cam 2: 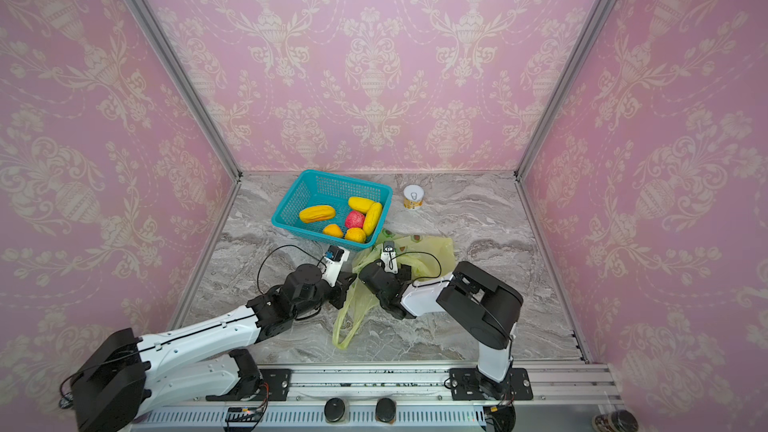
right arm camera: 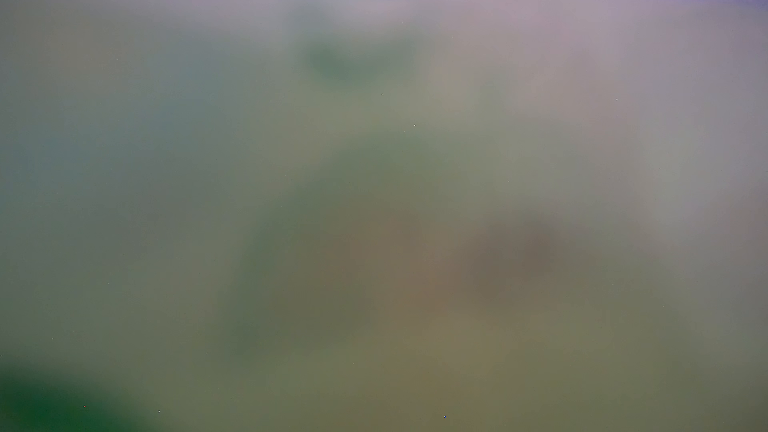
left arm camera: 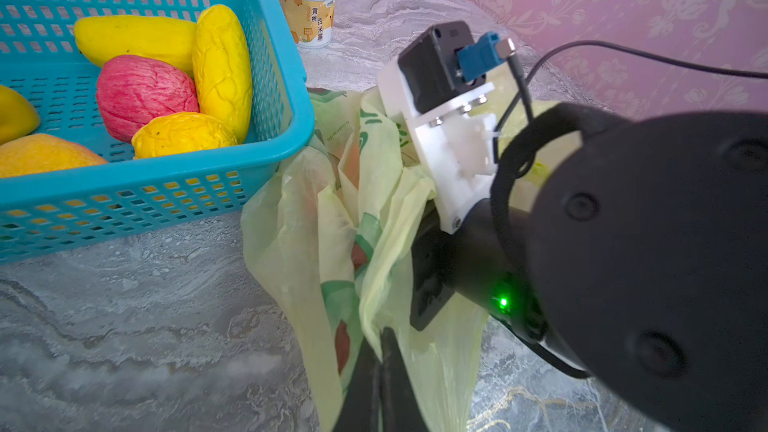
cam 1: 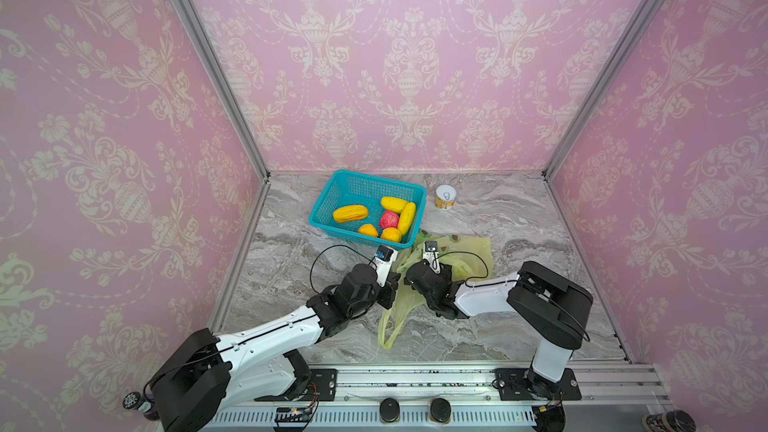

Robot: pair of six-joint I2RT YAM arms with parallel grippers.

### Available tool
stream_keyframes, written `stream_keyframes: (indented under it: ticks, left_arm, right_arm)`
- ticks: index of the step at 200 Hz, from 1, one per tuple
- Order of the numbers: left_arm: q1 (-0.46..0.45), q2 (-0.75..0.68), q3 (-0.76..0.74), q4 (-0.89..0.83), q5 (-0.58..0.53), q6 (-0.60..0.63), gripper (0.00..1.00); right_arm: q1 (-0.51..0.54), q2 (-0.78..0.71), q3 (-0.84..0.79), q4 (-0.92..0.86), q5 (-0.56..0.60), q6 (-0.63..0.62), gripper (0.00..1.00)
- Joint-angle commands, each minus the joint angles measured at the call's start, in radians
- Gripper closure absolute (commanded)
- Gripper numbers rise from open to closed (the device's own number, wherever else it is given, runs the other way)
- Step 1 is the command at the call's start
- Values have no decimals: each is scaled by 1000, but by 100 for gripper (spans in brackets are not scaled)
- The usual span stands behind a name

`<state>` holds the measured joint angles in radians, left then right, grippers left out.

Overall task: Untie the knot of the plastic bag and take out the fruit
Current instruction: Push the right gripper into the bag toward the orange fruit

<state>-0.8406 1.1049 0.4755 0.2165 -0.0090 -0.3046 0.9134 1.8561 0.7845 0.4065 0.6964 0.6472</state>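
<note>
The yellow-green plastic bag (cam 1: 473, 255) (cam 2: 436, 249) lies crumpled in front of the basket, one loop handle (cam 1: 388, 326) trailing toward me. My left gripper (left arm camera: 384, 334) (cam 1: 390, 288) is shut, pinching a fold of the bag's film. My right gripper (cam 1: 415, 278) (cam 2: 372, 280) is pushed into the bag beside it, its fingers hidden by plastic. Bag film (right arm camera: 374, 201) blurs almost the whole right wrist view. Several fruit lie in the basket: a yellow oblong one (cam 1: 350, 213), a pink-red one (cam 1: 389, 219) (left arm camera: 141, 93), an orange one (cam 1: 391, 234). The knot is out of view.
The teal mesh basket (cam 1: 365, 176) (cam 2: 332, 174) (left arm camera: 166, 184) stands at the back, touching the bag's far left edge. A small white-topped can (cam 1: 446, 197) (cam 2: 413, 197) (left arm camera: 306, 6) stands to its right. Pink walls close in three sides.
</note>
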Motion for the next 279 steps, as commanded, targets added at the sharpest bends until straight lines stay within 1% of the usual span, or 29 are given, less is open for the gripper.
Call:
stream_keyframes:
  ticks: [1, 8, 14, 33, 42, 59, 61, 66, 74, 100, 125, 146, 166, 175, 187, 214, 226, 239, 252, 260, 270, 279]
  left_arm:
    - [5, -11, -8, -11, 9, -2, 100]
    - [5, -11, -6, -12, 9, -2, 100]
    - [5, -11, -6, -12, 10, -1, 100]
    - [5, -11, -6, -12, 8, -1, 100]
    - [5, -12, -7, -11, 7, 0, 100]
    - [5, -8, -6, -9, 7, 2, 100]
    - [5, -7, -7, -9, 7, 1, 100]
    - [5, -5, -6, -9, 7, 1, 100]
    - [5, -2, -5, -9, 6, 1, 100]
    - [5, 0, -5, -8, 3, 1, 100]
    - [5, 1, -5, -9, 1, 2, 100]
    - [5, 3, -5, -8, -2, 1, 100]
    - [5, 7, -2, -8, -2, 1, 100]
    - [5, 8, -3, -6, -3, 1, 100]
    - [5, 10, -3, -7, -3, 0, 100]
    - [5, 10, -3, -8, -4, -1, 100]
    - [5, 8, -4, -7, -2, -2, 100]
    - [5, 7, -5, -8, -4, -3, 100]
    - [5, 7, -5, -6, -4, -3, 100]
    - [5, 7, -5, -7, -4, -4, 100]
    - [5, 8, -4, -7, -4, -1, 100]
    - [5, 9, -3, -7, -4, -1, 100]
  right_arm:
    - [-3, 72, 74, 111, 10, -42, 0]
    - [-7, 95, 95, 112, 5, -42, 1]
    - [-10, 110, 107, 112, -2, -41, 3]
    - [-13, 122, 114, 122, -5, -41, 17]
    - [-13, 111, 102, 128, -7, -43, 23]
    - [-13, 75, 70, 136, -18, -42, 36]
    - [-13, 70, 65, 139, -20, -65, 37]
    - [-11, 56, 51, 147, -27, -75, 41]
    - [-9, 37, 28, 165, -37, -81, 43]
    - [6, -30, -42, 202, -82, -97, 46]
    - [34, -88, -131, 274, -125, -112, 56]
    - [81, -143, -202, 338, -146, -160, 56]
    - [125, -208, -247, 324, -139, -179, 57]
    - [148, -235, -270, 319, -119, -186, 57]
    - [167, -269, -296, 305, -84, -181, 54]
    - [168, -330, -323, 213, -15, -129, 40]
    - [168, -347, -347, 234, -10, -124, 39]
    - [168, -353, -365, 258, -9, -121, 39]
    - [168, -353, -365, 256, -11, -122, 49]
    - [168, -351, -361, 249, -19, -124, 51]
    - [169, -346, -360, 256, -37, -135, 51]
    - [170, -345, -358, 261, -48, -142, 45]
